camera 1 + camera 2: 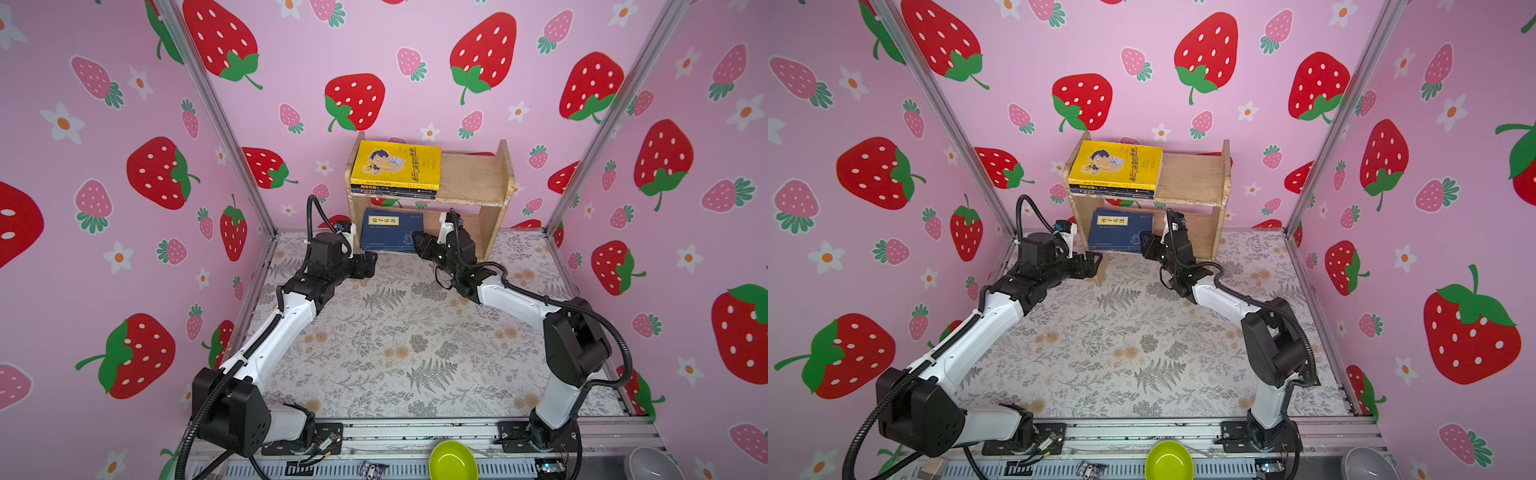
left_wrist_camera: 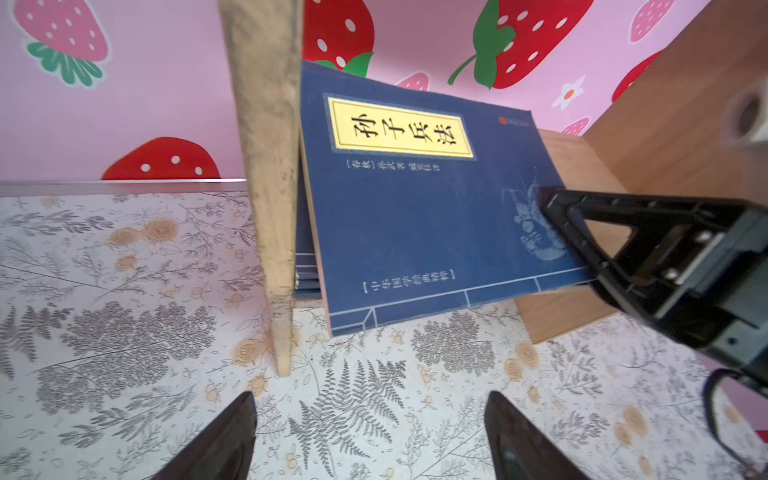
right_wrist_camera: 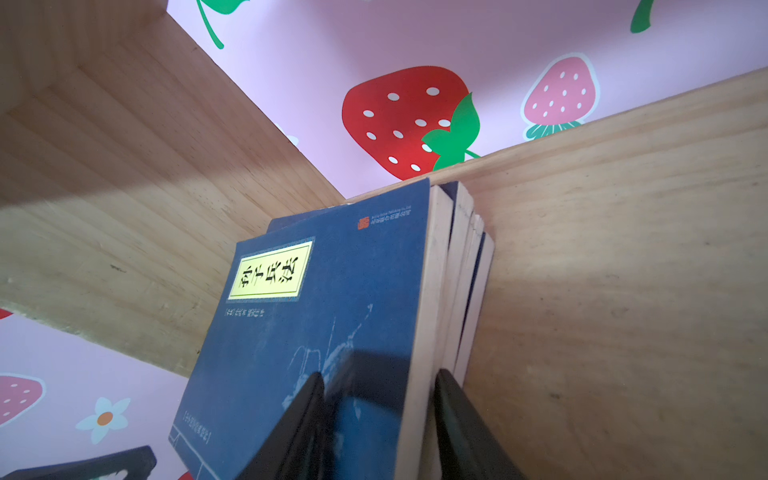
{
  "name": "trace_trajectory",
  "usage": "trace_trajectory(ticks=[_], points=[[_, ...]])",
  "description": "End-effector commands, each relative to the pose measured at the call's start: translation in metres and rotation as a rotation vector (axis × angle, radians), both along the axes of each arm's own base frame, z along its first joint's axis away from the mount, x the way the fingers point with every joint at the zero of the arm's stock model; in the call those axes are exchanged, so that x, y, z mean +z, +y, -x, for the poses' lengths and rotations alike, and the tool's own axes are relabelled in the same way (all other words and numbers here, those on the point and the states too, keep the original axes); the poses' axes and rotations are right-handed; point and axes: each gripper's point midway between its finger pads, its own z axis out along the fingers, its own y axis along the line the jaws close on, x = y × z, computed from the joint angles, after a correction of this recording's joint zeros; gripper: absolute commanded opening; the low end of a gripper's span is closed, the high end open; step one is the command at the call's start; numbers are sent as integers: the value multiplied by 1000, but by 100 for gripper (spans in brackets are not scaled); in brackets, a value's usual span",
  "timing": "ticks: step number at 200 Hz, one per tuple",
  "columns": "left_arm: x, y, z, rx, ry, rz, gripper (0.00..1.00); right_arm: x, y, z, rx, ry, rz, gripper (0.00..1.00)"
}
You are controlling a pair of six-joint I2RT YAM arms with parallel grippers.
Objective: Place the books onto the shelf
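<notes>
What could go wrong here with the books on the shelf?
The navy books overhang the shelf's lower front edge, with the right gripper straddling their corner; pulling back could drag the top one out.
The open left gripper sits near the side panel and might nudge it.

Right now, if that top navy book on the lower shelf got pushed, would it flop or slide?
The top navy book looks thin and soft-covered, so it probably bends if lifted by one corner. It lies askew on the other navy books, overhanging the front of the shelf, so a push likely slides it.
</notes>
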Motion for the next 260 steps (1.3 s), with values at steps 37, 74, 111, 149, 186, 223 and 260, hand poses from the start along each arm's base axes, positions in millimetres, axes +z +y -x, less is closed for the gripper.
trace_trajectory(ticks=[37,74,111,149,186,223,260], points=[[4,11,-20,28,-62,-119,84,6,3,4,18,13,20,46],[5,23,-35,119,-84,-141,83,11,10,5,45,7,8,47],[16,31,-47,189,-129,-91,81,14,17,6,65,3,-1,47],[18,36,-52,227,-135,-51,81,19,29,8,102,-11,-15,48],[17,40,-54,243,-133,-27,81,22,36,6,112,-24,-19,49],[16,40,-58,246,-129,-10,81,24,42,4,123,-26,-27,49],[16,42,-60,257,-132,8,81,28,49,8,139,-31,-30,51]])
